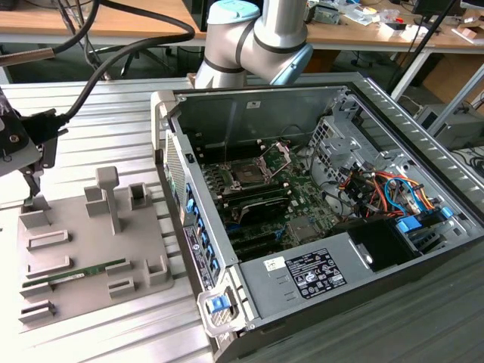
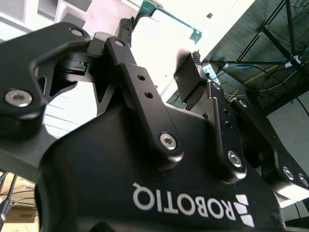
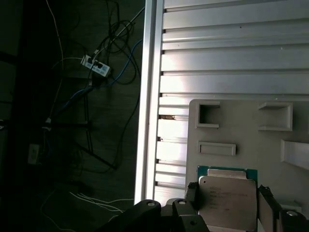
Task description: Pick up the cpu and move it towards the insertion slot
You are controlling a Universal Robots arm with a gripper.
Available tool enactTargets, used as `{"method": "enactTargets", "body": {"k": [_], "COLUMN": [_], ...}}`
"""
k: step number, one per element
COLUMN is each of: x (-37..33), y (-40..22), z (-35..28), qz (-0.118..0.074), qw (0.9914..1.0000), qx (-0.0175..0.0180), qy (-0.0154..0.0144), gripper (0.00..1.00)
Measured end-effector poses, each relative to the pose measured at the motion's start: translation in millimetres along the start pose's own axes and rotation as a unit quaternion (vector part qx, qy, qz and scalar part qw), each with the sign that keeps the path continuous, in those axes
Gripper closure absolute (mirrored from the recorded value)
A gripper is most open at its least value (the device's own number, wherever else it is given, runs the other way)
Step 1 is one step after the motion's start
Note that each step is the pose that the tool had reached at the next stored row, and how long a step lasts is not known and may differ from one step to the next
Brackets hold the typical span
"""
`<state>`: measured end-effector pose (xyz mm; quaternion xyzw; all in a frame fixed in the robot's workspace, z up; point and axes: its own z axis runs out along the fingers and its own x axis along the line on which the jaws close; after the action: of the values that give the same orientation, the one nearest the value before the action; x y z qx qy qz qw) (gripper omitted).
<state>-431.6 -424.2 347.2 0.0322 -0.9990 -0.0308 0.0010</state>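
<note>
First wrist view is showing the cpu [image 3: 227, 199] lying flat, squarely in the pincer's span, over the grey holder plate [image 3: 241, 125]. The pincer [image 1: 32, 198] is clamping it. The insertion slot [image 1: 246, 172] is sitting well apart from the pincer, toward the exterior view's right.

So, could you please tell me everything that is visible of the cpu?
In the first wrist view the cpu is a flat square chip with a silvery metal lid, faint print on it, and a thin green edge. It sits level, lid up, over the grey holder plate, close to one edge of the plate. The gripper stands astride it on two opposite sides; it grips the chip.
</note>
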Motion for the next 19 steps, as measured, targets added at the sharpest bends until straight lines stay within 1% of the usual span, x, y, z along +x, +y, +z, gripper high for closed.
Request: {"method": "enactTargets", "body": {"k": [19], "x": [0.0], "y": [0.5], "z": [-7.7], "qz": [0.000], "qw": [1.00000], "qx": [0.0000], "qy": [0.0000], "gripper": [0.45]}}
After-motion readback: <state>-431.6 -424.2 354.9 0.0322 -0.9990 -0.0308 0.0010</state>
